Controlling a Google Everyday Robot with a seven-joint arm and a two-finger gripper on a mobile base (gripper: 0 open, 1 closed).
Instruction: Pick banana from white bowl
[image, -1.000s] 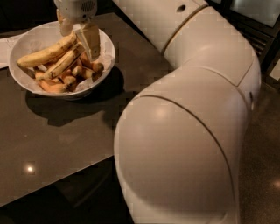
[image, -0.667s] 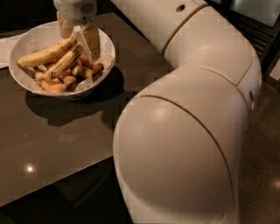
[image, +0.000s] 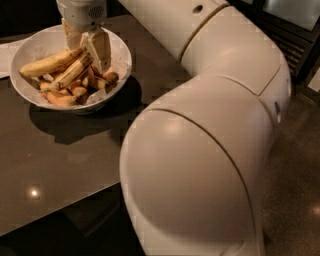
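The white bowl (image: 117, 47) stands on the dark table at the top left. In it lie two long pale-yellow bananas over several short orange-yellow ones (image: 62, 99). One long banana (image: 45, 65) points left; the other (image: 69, 74) lies beside it, streaked brown. My gripper (image: 86, 47) reaches down into the bowl from above. It is open, and its two fingers (image: 100, 46) straddle the right ends of the long bananas. The bananas rest in the bowl.
My large white arm (image: 200, 150) fills the right and lower part of the view and hides the table there. The dark glossy table (image: 60, 165) runs to a front edge at the lower left. A white sheet (image: 6, 55) lies left of the bowl.
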